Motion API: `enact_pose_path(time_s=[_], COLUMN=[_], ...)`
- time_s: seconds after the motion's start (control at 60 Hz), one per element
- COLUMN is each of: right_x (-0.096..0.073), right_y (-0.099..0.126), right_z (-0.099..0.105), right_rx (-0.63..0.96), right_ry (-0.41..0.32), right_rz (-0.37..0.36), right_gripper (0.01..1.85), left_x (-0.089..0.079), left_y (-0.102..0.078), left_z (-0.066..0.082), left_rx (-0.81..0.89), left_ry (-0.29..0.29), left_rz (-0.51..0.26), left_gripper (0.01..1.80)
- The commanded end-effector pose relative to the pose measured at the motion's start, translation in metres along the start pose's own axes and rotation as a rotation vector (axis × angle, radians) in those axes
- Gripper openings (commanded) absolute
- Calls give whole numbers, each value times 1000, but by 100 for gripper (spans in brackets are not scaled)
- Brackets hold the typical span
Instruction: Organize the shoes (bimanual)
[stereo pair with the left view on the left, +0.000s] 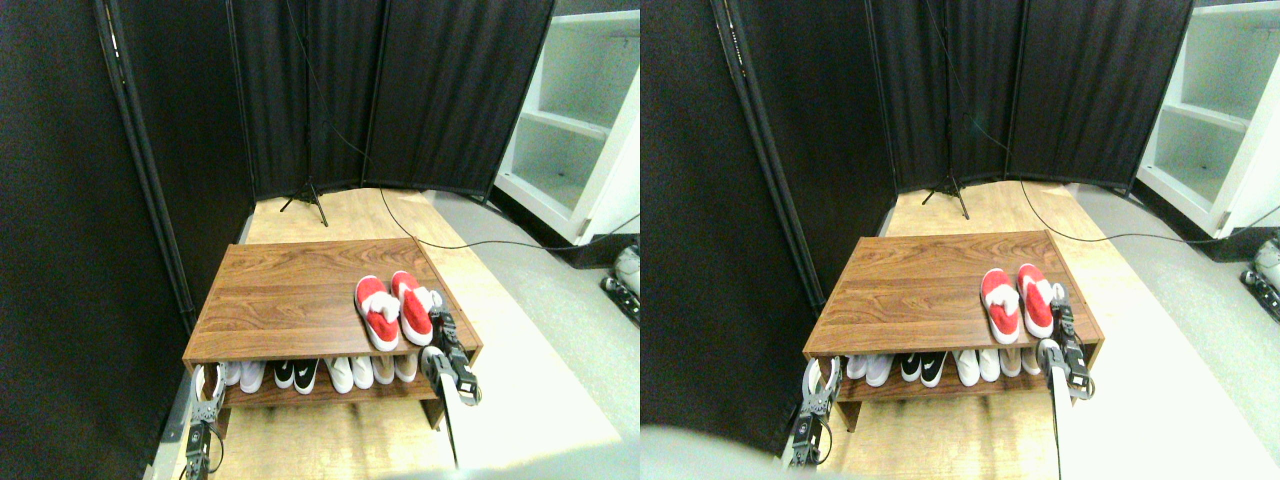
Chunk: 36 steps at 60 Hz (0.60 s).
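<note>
The red shoes (394, 308) lie side by side on the right part of the wooden tabletop (290, 290), near its front edge. The right gripper (441, 322) sits against the right shoe's outer side; whether it grasps anything I cannot tell. A push from there could shove the pair askew or off the front edge. The left gripper (208, 385) hangs low by the lower shelf (330, 392), its state unclear too.

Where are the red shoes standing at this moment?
In the stereo pair view, the red shoes sit side by side on the right part of the wooden rack's top, next to the right gripper.
</note>
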Motion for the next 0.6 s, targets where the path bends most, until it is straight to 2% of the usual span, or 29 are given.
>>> enact_pose_path(time_s=[0.017,0.2,0.417,0.6], right_x=[0,0,-2,0], right_y=[2,1,1,7], right_z=[-11,-20,-24,-10], right_rx=[15,69,46,-49], right_ry=[44,56,59,5], right_rz=[6,-13,-3,23], right_gripper=[1,1,1,1], left_x=[0,-1,1,5], left_y=[-6,-6,-5,-3], left_z=[2,3,3,3], left_rx=[-9,-10,-2,1], left_ry=[-18,-27,-24,-20], left_rz=[-47,-53,-56,-54], left_gripper=[25,24,25,25])
